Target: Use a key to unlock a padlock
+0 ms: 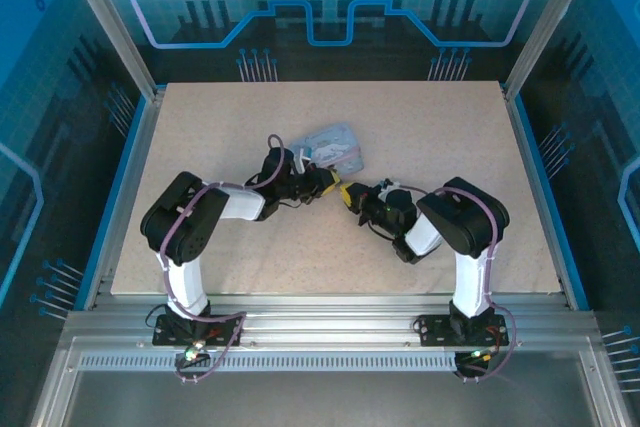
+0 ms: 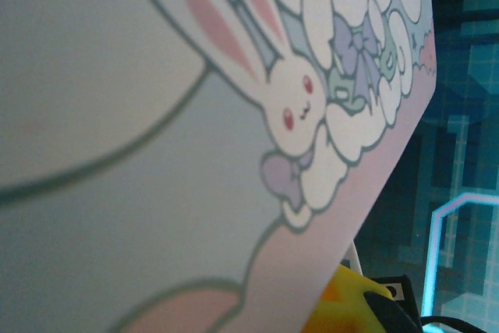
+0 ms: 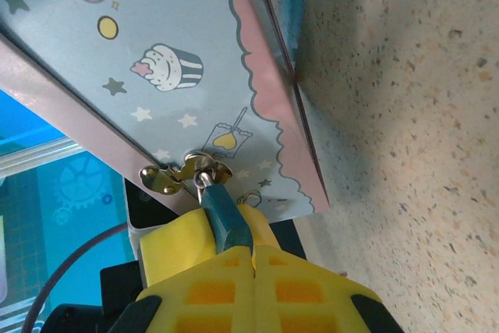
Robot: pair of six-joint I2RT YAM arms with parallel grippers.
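Top external view: a speckled desk (image 1: 200, 147), with a pale blue cartoon tin (image 1: 335, 147) just beyond both hands. The right hand (image 3: 242, 243) pinches the dark padlock (image 3: 224, 214), whose top touches the tin's brass clasp (image 3: 168, 178). I cannot tell the left hand (image 1: 322, 185)'s grip.

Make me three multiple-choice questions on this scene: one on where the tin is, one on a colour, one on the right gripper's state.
1. Where is the tin?
A. far left corner of the table
B. near the table's middle, where the arms meet
C. beside the arm bases

2. What colour are the right gripper's fingers?
A. yellow
B. red
C. white

3. The right gripper is:
A. wide open over bare table
B. shut on the padlock at the tin's gold clasp
C. holding a cup

Answers:
B: the top view shows it there.
A: the wrist view shows yellow.
B: the fingers pinch its dark teal body.
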